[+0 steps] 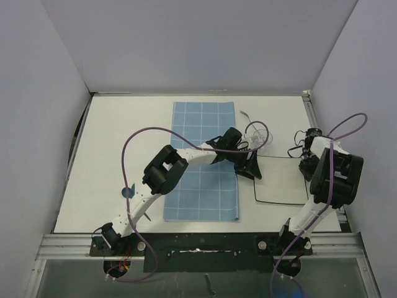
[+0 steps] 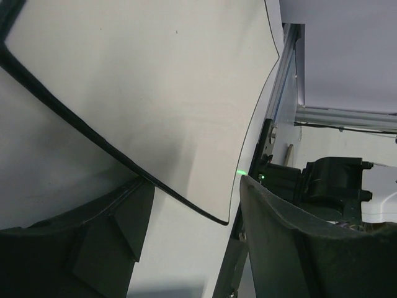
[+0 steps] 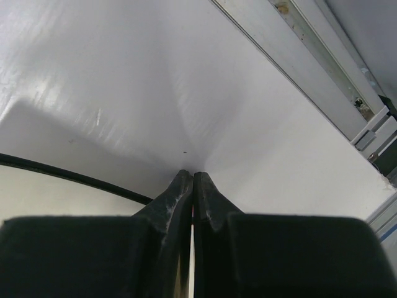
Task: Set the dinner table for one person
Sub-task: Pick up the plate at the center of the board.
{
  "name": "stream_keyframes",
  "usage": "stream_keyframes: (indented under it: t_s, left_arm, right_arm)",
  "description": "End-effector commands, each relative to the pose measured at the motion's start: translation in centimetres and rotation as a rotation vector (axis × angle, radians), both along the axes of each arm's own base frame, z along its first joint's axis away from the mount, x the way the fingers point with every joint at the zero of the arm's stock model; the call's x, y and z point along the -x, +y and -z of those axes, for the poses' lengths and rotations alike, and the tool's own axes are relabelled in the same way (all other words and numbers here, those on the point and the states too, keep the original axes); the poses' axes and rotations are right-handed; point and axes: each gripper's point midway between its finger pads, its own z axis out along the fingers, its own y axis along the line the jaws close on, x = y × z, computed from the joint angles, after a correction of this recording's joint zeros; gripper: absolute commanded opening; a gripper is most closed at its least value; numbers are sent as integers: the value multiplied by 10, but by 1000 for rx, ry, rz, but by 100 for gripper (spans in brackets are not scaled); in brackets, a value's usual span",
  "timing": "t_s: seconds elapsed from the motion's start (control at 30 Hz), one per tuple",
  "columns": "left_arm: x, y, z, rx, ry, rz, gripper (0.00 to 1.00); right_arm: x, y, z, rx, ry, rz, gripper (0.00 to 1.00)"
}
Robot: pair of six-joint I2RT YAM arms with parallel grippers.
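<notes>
The left gripper (image 2: pixel 195 186) has its fingers (image 2: pixel 93 248) spread wide apart. A corner of a white square plate (image 2: pixel 155 93) with a thin black rim sits in the gap between them, and I cannot tell if either finger touches it. The right gripper (image 3: pixel 192 177) has its fingers (image 3: pixel 177 198) pressed together. Their tips are down at the bare white surface of the dinner table (image 3: pixel 217 93), just beside the plate's dark rim, which curves through the lower left of that wrist view. From above, the left gripper (image 1: pixel 251 166) reaches across to the plate's (image 1: pixel 282 180) upper left corner, right of centre. The right gripper (image 1: pixel 305 162) is close to the plate's upper right corner. A blue gridded mat (image 1: pixel 205 124) lies lengthwise down the middle, under the left arm. A clear, glassy item (image 1: pixel 257 133) that I cannot make out rests just above the plate. The dinner table (image 1: pixel 111 155) fills most of that overhead view, and everything sits on it.
</notes>
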Motion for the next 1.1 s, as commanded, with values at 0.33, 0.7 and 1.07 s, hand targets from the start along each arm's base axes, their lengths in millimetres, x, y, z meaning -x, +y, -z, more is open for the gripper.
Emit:
stream_keyframes:
  t_s: [0.33,0.7,1.07]
  left_arm:
    - [-2,50,95,-586,-150,-74,57]
    - [17,41,108,-592,-139,-87,56]
    - [23,5,92,-516,-182,-54,57]
  right_arm:
    - [-20,68,34,-169,12,-61,0]
    - [-19,75,42,-208,9,-72,0]
    - [-27,96,55,-295,-20,-104,0]
